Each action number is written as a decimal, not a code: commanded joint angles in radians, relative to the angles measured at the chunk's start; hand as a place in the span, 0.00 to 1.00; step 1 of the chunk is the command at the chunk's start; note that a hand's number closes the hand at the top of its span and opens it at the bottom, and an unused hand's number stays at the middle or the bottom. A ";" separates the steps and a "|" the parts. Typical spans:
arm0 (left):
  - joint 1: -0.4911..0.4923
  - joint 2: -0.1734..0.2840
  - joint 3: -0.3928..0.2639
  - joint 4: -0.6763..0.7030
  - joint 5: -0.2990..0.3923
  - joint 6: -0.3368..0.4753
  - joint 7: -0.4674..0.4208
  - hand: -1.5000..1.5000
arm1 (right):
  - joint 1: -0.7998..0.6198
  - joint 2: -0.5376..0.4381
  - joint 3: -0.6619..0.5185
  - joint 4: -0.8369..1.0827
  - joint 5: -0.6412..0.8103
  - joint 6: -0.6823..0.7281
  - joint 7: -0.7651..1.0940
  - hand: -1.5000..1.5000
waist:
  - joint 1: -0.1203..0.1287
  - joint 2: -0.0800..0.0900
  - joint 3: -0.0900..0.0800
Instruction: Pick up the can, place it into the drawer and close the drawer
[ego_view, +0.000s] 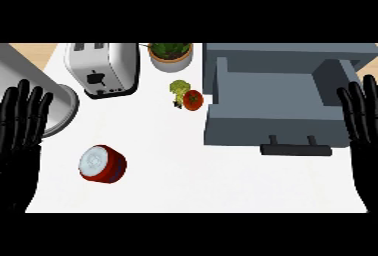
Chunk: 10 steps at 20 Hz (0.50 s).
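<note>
The can (102, 164) stands upright on the white counter (192, 175), its pale round end turned up toward the view and its red side showing below and to the right of that end. Taking the can as the landmark, the left hand (20, 131) stands to its left at the view's edge, near but apart from it, with the fingers (25, 102) straight and released, pointing up and holding nothing; the fingertips reach well above the can, and a strip of bare counter separates the can from the palm. The right hand (362, 125) is far to the can's right, at the opposite edge, also with its fingers straight and released, empty, well apart from the can. Up and to the right of the can, the grey drawer (273, 107) stands pulled open, its dark handle (295, 148) facing the near side; the can is outside it, on the counter. Between the can and the drawer, higher up, a tomato (193, 100) touches a small green vegetable (178, 89). Above the can stands a toaster (103, 67), and further right of that a potted plant (171, 54). A grey rounded appliance (55, 107) sits up and to the left of the can, partly behind the left hand.
</note>
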 joint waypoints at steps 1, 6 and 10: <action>-0.030 0.060 0.032 0.011 0.165 -0.130 0.016 0.00 | 0.011 0.022 0.043 0.015 0.025 -0.002 0.006 0.00 | -0.011 -0.016 0.014; -0.029 0.132 -0.190 0.002 0.454 -0.506 -0.056 0.00 | -0.001 0.020 0.034 0.035 -0.032 0.023 0.015 0.00 | -0.049 -0.011 0.007; 0.053 0.370 -0.068 0.149 0.532 -0.687 0.029 0.00 | 0.095 0.052 -0.052 0.070 -0.003 -0.096 0.156 0.00 | -0.040 -0.007 0.010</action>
